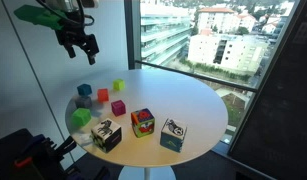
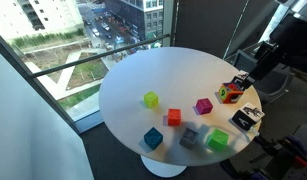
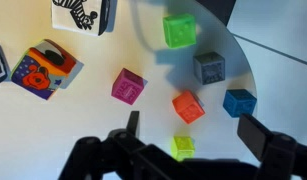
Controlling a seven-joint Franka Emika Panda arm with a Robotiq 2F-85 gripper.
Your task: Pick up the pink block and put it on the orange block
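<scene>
The pink block (image 3: 127, 86) is a small magenta cube on the round white table; it shows in both exterior views (image 1: 118, 107) (image 2: 203, 105). The orange block (image 3: 188, 106) sits apart from it, also in both exterior views (image 1: 103, 95) (image 2: 174, 117). My gripper (image 3: 193, 122) is open and empty. It hangs high above the table (image 1: 81, 45). In the wrist view its fingers frame the orange block and a yellow-green cube (image 3: 183, 147). The pink block lies outside the fingers, to the left in that view.
Other small cubes: blue (image 3: 239, 102), grey (image 3: 208, 67), green (image 3: 178, 29). Larger patterned cubes (image 3: 45, 68) (image 3: 83, 12) stand near the table's edge (image 1: 142, 122) (image 1: 173, 133) (image 1: 107, 135). The round table (image 1: 183, 95) stands by a tall window.
</scene>
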